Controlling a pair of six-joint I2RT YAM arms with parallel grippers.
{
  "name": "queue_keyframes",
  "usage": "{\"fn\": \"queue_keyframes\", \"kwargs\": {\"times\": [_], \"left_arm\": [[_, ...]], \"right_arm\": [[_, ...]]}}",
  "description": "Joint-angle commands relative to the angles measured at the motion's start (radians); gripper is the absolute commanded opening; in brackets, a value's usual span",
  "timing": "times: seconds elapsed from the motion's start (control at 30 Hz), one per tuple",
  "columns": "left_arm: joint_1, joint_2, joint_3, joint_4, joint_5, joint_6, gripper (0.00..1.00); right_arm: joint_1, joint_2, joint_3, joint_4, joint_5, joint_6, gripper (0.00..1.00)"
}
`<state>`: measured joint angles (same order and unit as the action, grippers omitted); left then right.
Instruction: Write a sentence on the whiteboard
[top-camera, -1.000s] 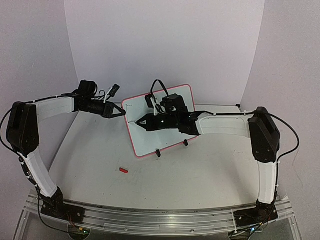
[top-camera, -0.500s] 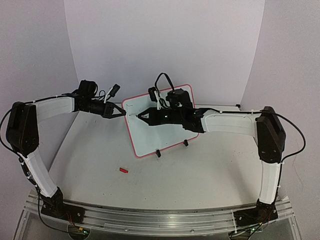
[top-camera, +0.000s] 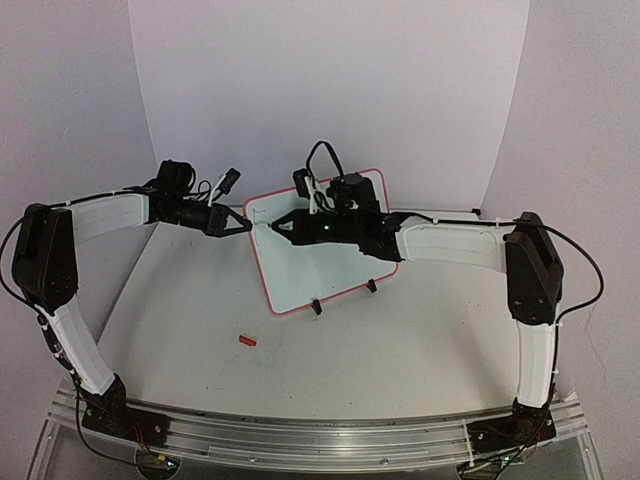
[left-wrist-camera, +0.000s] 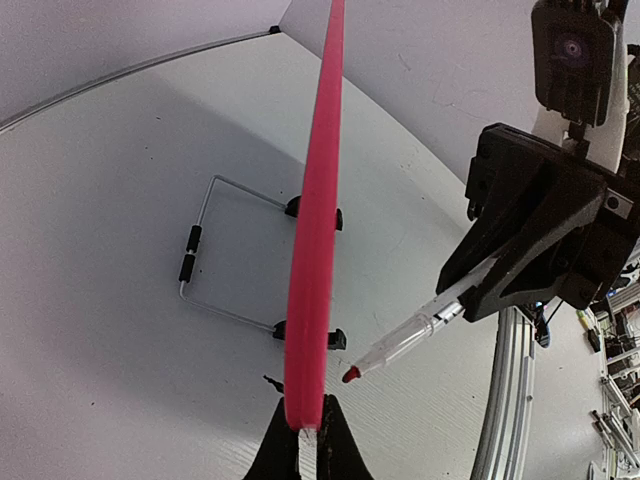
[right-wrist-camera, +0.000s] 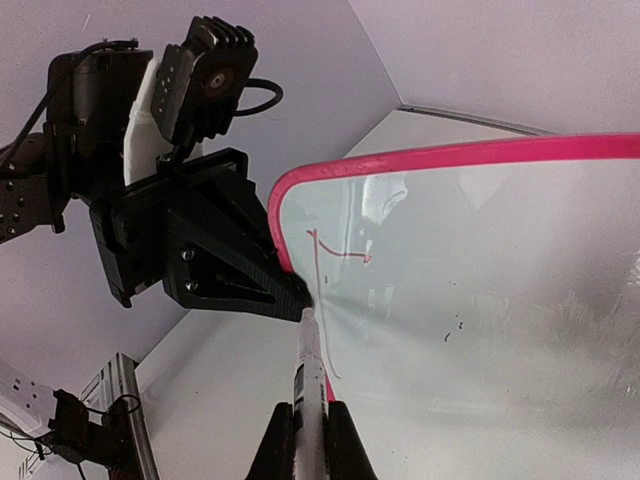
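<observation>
The whiteboard (top-camera: 320, 280), white with a red-pink rim, stands tilted on two black clip feet in mid-table. My left gripper (top-camera: 243, 226) is shut on its left rim (left-wrist-camera: 313, 230), seen edge-on in the left wrist view. My right gripper (top-camera: 285, 227) is shut on a clear marker (right-wrist-camera: 312, 370) with a red tip (left-wrist-camera: 350, 375). The tip sits by the board's upper left corner, a small gap from the face. Of the sentence, a thin vertical stroke and a short red crossbar (right-wrist-camera: 335, 256) show near that corner.
A small red marker cap (top-camera: 247, 341) lies on the table in front of the board, to the left. A wire stand (left-wrist-camera: 215, 250) props the board from behind. Purple walls close in the back and both sides.
My right gripper has carried the marker tip a little up the board's left side, and the right arm has risen. The left gripper and the board have stayed put.
</observation>
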<state>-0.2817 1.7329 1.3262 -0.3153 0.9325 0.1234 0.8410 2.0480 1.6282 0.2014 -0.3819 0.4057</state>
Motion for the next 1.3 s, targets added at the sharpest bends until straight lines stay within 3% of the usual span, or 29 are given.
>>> {"fn": "queue_keyframes", "kwargs": {"times": [0.0, 0.63, 1.27], "left_arm": [[-0.028, -0.016, 0.024, -0.036, 0.004, 0.026, 0.00], [-0.030, -0.016, 0.026, -0.042, -0.001, 0.032, 0.00], [-0.031, -0.016, 0.028, -0.047, -0.004, 0.035, 0.00]], "right_arm": [[-0.001, 0.025, 0.048, 0.003, 0.018, 0.007, 0.00], [-0.001, -0.022, -0.013, 0.001, 0.156, 0.016, 0.00], [-0.001, -0.051, -0.045, 0.007, 0.194, 0.012, 0.00]]}}
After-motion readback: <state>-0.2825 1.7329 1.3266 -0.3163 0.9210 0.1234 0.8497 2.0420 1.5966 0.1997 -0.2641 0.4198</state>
